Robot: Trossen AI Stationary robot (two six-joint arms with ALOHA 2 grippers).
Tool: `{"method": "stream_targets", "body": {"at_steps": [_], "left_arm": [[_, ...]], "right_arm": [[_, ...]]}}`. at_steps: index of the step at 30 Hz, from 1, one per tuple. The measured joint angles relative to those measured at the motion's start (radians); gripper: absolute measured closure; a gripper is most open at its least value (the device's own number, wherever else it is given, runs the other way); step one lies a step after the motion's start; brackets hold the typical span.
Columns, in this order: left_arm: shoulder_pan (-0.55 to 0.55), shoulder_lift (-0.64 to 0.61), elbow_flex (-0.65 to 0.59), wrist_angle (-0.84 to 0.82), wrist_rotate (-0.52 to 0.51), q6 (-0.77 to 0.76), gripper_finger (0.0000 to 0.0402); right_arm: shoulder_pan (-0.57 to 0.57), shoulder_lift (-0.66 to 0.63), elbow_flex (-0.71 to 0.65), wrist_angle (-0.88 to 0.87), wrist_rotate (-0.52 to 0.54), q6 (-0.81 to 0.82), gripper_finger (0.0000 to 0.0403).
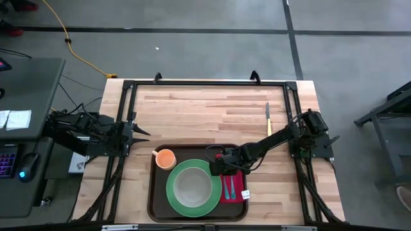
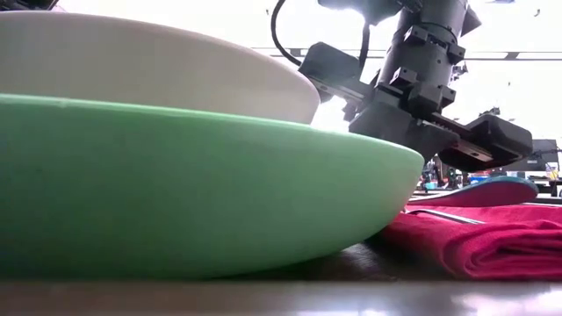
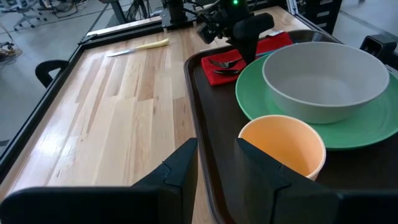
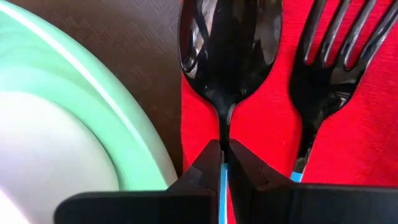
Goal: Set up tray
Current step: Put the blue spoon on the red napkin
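Spoon (image 4: 229, 56) handle is sitting pinched in right gripper (image 4: 224, 163); left gripper (image 3: 216, 163) is hovering half-open; tray (image 1: 156, 206) is looking stiff, best lifted by rim.

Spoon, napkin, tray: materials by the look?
Spoon: probably polished metal, given its dark mirror-like reflections; the blue handle looks plastic. Napkin: red cloth, soft folds with a fuzzy weave. Tray: dark brown, likely plastic, with a matte, finely textured surface and a moulded raised rim.

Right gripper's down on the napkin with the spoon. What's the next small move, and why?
Probably open the fingers and lift clear: the right gripper is shut on the spoon handle, and the spoon already lies on the red napkin beside the fork.
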Motion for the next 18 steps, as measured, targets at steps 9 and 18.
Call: {"method": "stream_targets", "body": {"at_steps": [9, 18], "left_arm": [[0.000, 0.000, 0.000, 0.000, 0.000, 0.000, 0.0266], [0.000, 0.000, 0.000, 0.000, 0.000, 0.000, 0.0266]], "right_arm": [[0.000, 0.002, 0.000, -0.011, 0.003, 0.000, 0.0381], [-0.013, 0.002, 0.000, -0.009, -0.004, -0.005, 0.0354]]}}
